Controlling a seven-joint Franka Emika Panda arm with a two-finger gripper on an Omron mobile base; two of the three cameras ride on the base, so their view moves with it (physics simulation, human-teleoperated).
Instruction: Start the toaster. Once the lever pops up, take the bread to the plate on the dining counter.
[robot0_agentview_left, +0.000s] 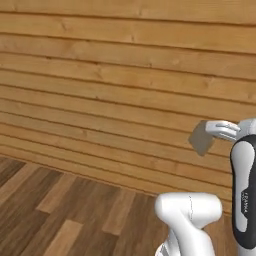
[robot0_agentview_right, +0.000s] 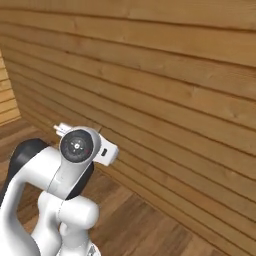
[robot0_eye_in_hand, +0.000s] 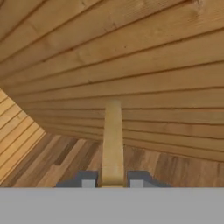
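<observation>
Gripper (robot0_eye_in_hand: 113, 181) clamped narrow on bread (robot0_eye_in_hand: 113, 140); slice edge-on between jaws, projecting forward. Plank wall ahead, floor below. Transit step: keep grip steady, slice level, clear of wall until plate reached.

A wall (robot0_agentview_left: 100, 75) of horizontal light-brown wooden planks spans the background of both base views and the hand view. Below it lies a floor (robot0_agentview_left: 60, 210) of darker brown wood boards laid in staggered lengths. At the left edge of the right base view and the hand view, a second planked wall (robot0_eye_in_hand: 13, 127) meets the first at a corner.
</observation>
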